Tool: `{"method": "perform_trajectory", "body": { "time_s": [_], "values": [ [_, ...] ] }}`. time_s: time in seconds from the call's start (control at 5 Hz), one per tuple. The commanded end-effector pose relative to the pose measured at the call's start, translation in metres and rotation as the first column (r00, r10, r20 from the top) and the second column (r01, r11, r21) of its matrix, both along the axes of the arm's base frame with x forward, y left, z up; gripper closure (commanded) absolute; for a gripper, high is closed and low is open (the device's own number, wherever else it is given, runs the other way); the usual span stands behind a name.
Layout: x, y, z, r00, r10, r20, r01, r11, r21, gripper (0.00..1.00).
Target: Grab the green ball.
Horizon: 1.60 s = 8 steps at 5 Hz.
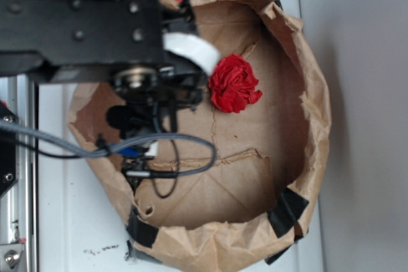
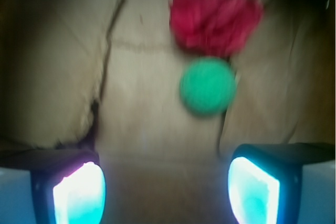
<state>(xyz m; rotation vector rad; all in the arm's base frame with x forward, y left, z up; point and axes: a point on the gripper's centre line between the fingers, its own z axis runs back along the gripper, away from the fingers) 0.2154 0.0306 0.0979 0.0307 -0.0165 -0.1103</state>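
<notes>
In the wrist view the green ball (image 2: 207, 86) lies on the brown paper floor, touching the lower edge of a red ruffled tuft (image 2: 215, 20). My gripper (image 2: 167, 190) is open; its glowing cyan fingertips (image 2: 79, 192) stand far apart at the bottom corners, with only bare paper between them. The ball sits ahead of the jaws, a little right of centre. In the exterior view the black arm hides the ball and the gripper's jaws; only the red tuft (image 1: 233, 83) shows beside the arm.
A rolled-down brown paper bag (image 1: 312, 113), patched with black tape (image 1: 287, 211), walls in the whole work area. Grey cables (image 1: 159, 141) loop under the arm. A creased paper flap (image 2: 58, 66) rises on the left in the wrist view.
</notes>
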Motion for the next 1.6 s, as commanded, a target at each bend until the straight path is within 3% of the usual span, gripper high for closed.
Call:
{"method": "perform_trajectory", "body": {
  "time_s": [0.0, 0.4, 1.0, 1.4],
  "values": [
    [0.000, 0.006, 0.016, 1.000, 0.026, -0.003, -0.026, 0.989, -0.145, 0.00],
    [-0.001, -0.001, 0.019, 0.998, 0.054, -0.019, -0.056, 0.978, -0.199, 0.00],
    [-0.001, -0.001, 0.019, 0.998, 0.054, -0.019, -0.056, 0.978, -0.199, 0.00],
    [0.040, 0.037, 0.024, 0.986, 0.163, 0.034, -0.153, 0.969, -0.192, 0.00]
  ]
}}
